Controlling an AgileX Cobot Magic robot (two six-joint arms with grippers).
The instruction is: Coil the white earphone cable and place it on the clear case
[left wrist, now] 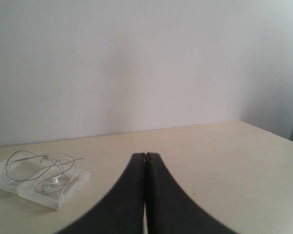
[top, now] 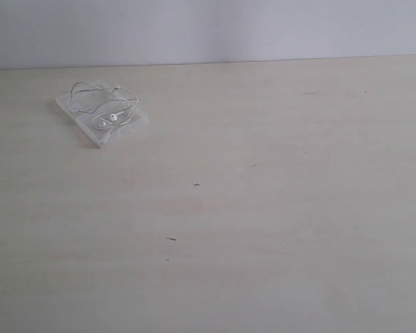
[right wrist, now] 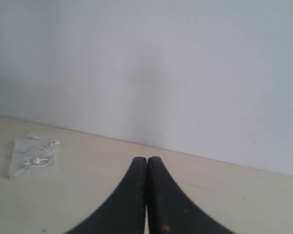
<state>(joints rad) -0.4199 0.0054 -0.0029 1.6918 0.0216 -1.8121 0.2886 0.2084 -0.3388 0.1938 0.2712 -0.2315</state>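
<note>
The white earphone cable [top: 102,103] lies in loose loops on top of the clear case [top: 101,137], at the far left of the table near the back wall. The left wrist view shows the same cable [left wrist: 44,170] resting on the case [left wrist: 73,187], some way off from my left gripper [left wrist: 145,155], whose black fingers are pressed together with nothing between them. In the right wrist view the cable [right wrist: 36,158] and case [right wrist: 14,165] are small and distant. My right gripper [right wrist: 147,159] is also shut and holds nothing. Neither gripper shows in the exterior view.
A pale wooden table [top: 263,208] meets a plain white wall [top: 208,28] along its back edge. A few tiny dark specks [top: 196,184] mark the tabletop.
</note>
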